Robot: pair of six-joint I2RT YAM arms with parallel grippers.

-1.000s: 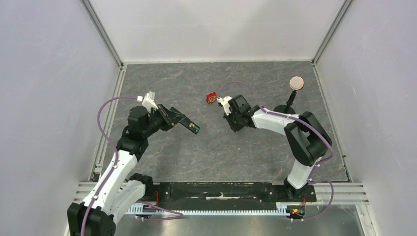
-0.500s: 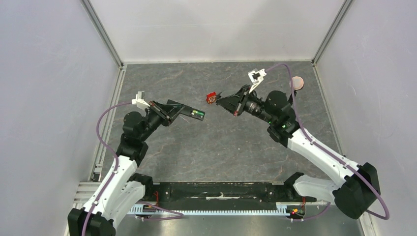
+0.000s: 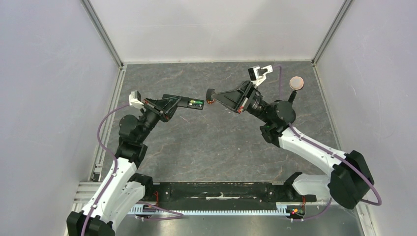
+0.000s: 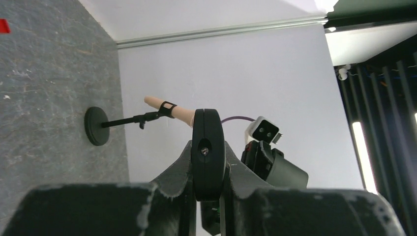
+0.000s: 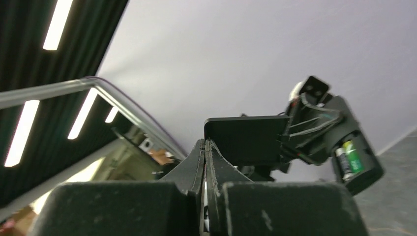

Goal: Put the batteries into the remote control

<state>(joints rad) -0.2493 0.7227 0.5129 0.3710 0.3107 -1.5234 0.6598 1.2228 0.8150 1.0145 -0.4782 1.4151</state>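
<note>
Black and flat, a thin rectangular plastic plate [image 5: 246,140] is pinched by one edge in our right hand [image 5: 205,145], whose fingers are fully closed on it. We judge it to be the battery cover.

Just beyond it, held up off the grey stone-patterned surface [image 3: 221,147], is the slim black bar-shaped remote control [image 5: 358,164]. Its open compartment faces the right wrist camera, and both batteries are already seated side by side: the bright green cylinder [image 5: 352,156] and the dark one with a pale end [image 5: 342,161]. Our left hand [image 3: 176,103] is clamped on the remote control's other end, its jaws narrowed to the thickness of the body.

From above, the remote control's long axis runs roughly left to right, with its battery end pointing at the right hand. The plate's tip is near that end but apart from it. So the right hand is the nearer one for the coming move. We judge that the plate must travel leftward along that axis, lined up flat with the compartment.

Farther back is the black round-based stand with a tan rod [image 3: 296,82].
</note>
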